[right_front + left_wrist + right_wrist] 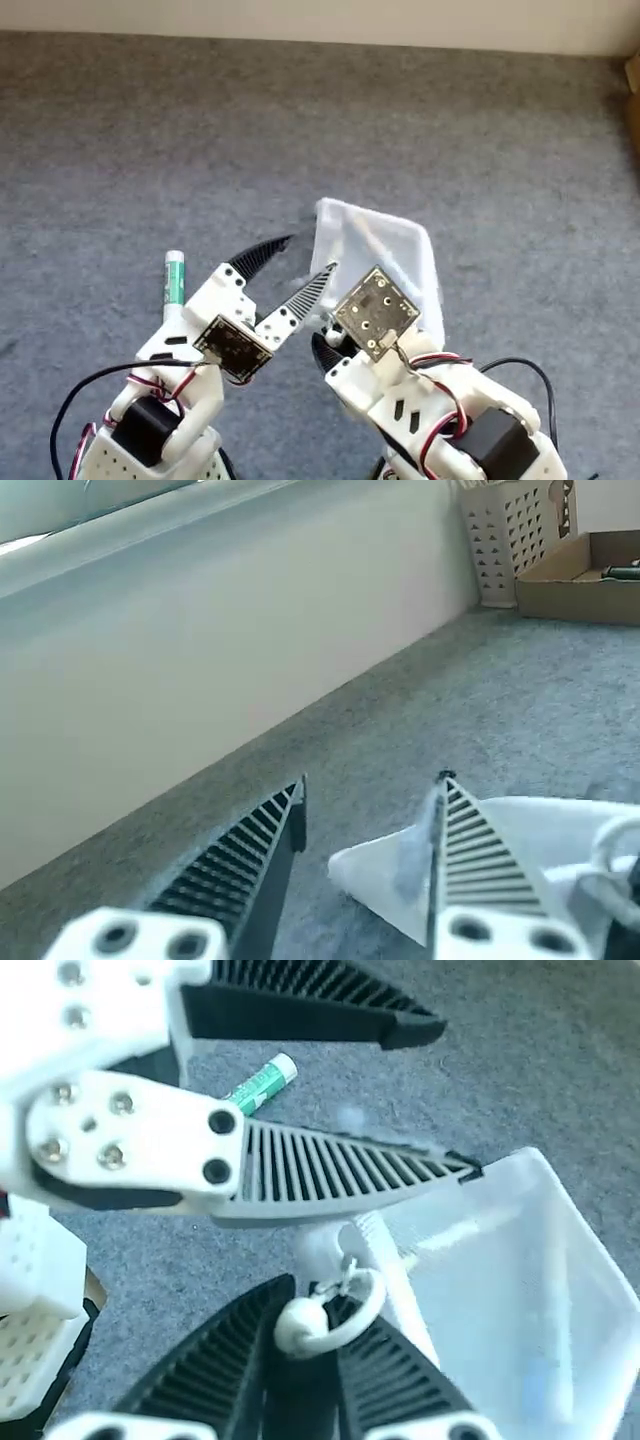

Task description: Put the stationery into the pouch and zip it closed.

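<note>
Grey carpet-like cover on the table, w/ a pale wall behind the pouch, plus a white perforated basket & a cardboard box far beyond it. Pouch, clear-white, lies mid-table just ahead of both arms. Pale long items show through it, can't tell which. Its zip pull is clamped in the right pincer, closed on the ring at the pouch's near corner. Left pincer is spread wide & holds nothing; one finger is at the pouch's edge, touching or just beside it, the other apart from it. Green-capped stick lies outside, well apart from the pouch on the left arm's side.

Judgement: packing isn't done, so zipping would be premature. Next, prob. the left pincer has to fetch the stick & feed it into the pouch mouth while the right one steadies the pull.
</note>
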